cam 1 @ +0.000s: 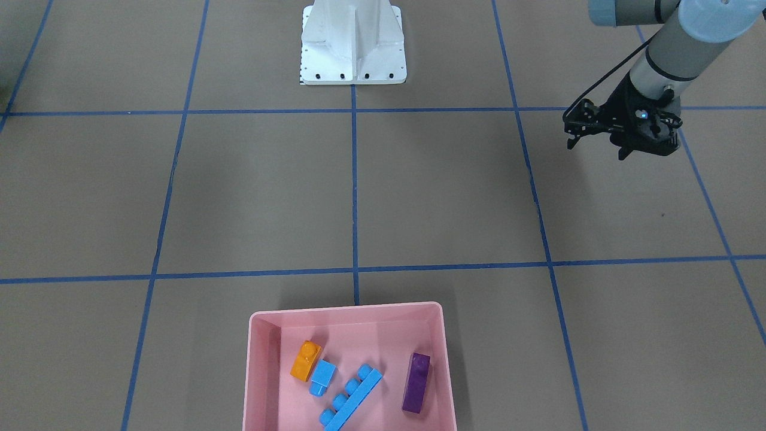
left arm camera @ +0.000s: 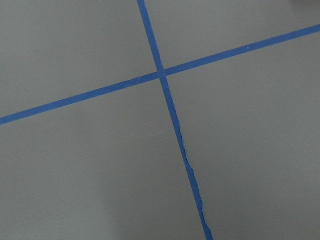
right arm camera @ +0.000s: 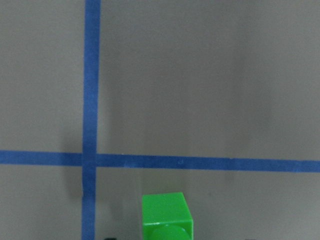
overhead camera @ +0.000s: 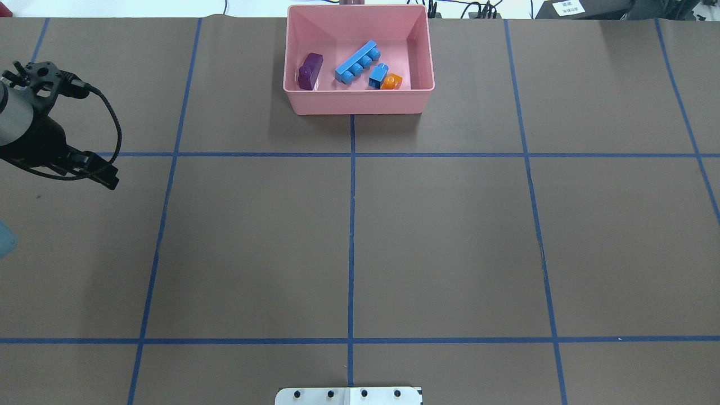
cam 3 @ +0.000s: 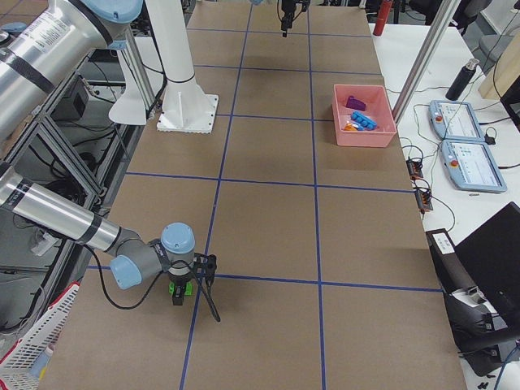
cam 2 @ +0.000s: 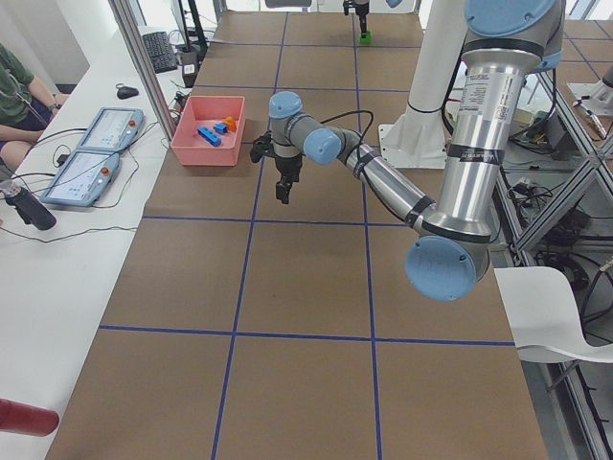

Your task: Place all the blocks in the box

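Note:
The pink box (cam 1: 347, 311) (overhead camera: 360, 102) stands at the table's far edge from the robot. In it lie an orange block (cam 1: 305, 360), a small blue block (cam 1: 321, 377), a long blue block (cam 1: 353, 398) and a purple block (cam 1: 416, 383). The green block (cam 3: 180, 286) (right arm camera: 166, 217) sits on the table far to the robot's right. My right gripper (cam 3: 188, 294) is down around it, and one dark fingertip shows apart from the block in the wrist view. My left gripper (cam 1: 646, 149) (overhead camera: 107, 177) hangs empty over bare table at the left. Its jaws are open.
The white robot base (cam 1: 353, 42) stands at the table's near middle. Blue tape lines (left arm camera: 165, 100) grid the brown surface. A side table beyond the box holds two tablets (cam 2: 91, 153), and a person (cam 2: 14, 96) sits there. A dark bottle (cam 3: 463, 77) stands there too.

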{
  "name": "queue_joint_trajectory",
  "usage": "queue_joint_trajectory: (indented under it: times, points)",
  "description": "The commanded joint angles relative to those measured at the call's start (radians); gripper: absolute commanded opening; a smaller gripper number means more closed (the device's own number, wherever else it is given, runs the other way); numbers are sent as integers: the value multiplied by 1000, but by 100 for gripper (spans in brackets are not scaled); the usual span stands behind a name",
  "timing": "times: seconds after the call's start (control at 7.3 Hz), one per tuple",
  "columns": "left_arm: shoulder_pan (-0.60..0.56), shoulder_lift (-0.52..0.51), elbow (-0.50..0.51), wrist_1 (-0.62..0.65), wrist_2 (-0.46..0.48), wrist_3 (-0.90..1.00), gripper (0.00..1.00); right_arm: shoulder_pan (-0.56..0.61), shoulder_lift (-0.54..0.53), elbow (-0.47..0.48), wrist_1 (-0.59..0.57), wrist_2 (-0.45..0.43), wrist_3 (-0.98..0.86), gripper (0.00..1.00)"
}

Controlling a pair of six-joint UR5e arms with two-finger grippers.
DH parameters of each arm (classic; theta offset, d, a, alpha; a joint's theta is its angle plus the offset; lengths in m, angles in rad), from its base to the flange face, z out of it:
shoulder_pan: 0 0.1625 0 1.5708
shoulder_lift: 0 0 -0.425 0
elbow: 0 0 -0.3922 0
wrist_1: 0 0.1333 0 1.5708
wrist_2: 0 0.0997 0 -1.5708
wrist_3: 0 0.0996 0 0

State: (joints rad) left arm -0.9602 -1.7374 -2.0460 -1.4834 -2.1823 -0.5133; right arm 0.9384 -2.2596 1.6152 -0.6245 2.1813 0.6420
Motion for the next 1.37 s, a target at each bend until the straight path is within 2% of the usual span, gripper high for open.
queue_joint_trajectory:
  times: [0.0,0.14,0.27,0.41,0.55,0.69,0.82,1.1,1.23]
  points:
    - [0,-1,0,0,-2,-1,100,-24,0,-8,5,6,7,81]
    - [0,-1,0,0,-5,-1,100,-36,0,-11,5,6,7,76]
    - [0,-2,0,0,-5,-1,100,-44,2,-11,6,8,8,58]
    - [0,-2,0,0,-5,-1,100,-50,2,-9,6,18,8,48]
    - [0,-1,0,0,-5,-1,100,-53,3,-9,6,22,8,31]
    - [0,-1,-2,0,-7,-1,100,-55,14,-11,5,22,8,7]
    - [0,-1,0,0,-7,-1,100,-55,20,-9,9,22,7,0]
    - [0,-2,-2,0,-7,-4,100,-49,20,3,104,23,8,0]
    - [0,-2,-3,0,-8,-5,100,-15,25,40,104,23,8,0]
